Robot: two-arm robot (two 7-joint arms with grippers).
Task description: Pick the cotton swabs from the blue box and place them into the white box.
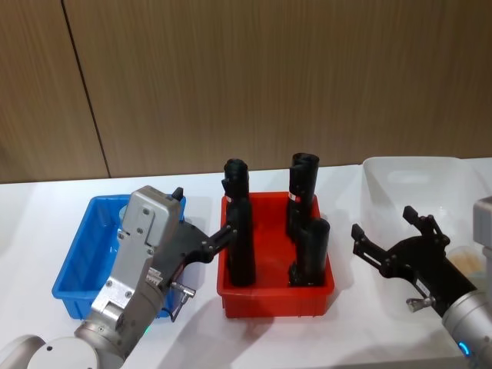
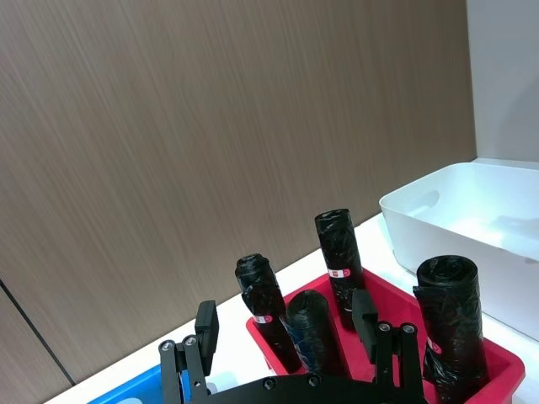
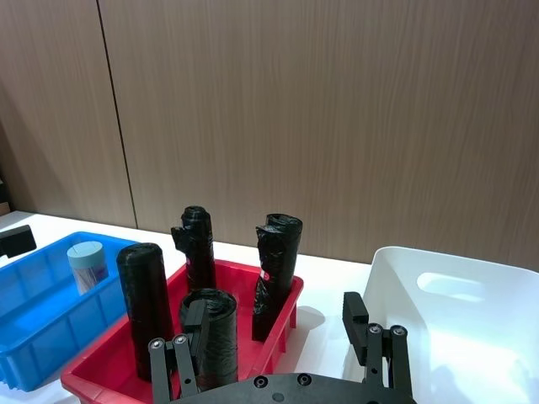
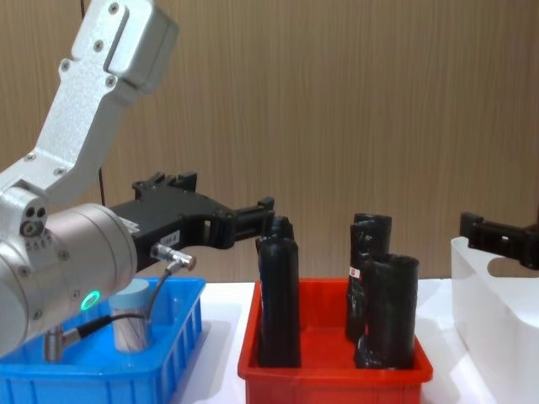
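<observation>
The clear, blue-lidded cotton swabs tub (image 4: 130,324) is seen upright in the shallow blue plastic box (image 1: 73,269). The left gripper (image 1: 204,212) is held over that box's right side, jaws apart. The right gripper (image 1: 383,221) is held, jaws spread, beside the tall white plastic box (image 1: 400,184).

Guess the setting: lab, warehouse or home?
Probably a robotics lab bench: white table, wood-panel wall, and staged blue box, red bin and white box for sorting. Left tool open between blue box and red bin, right tool open by white box.
</observation>
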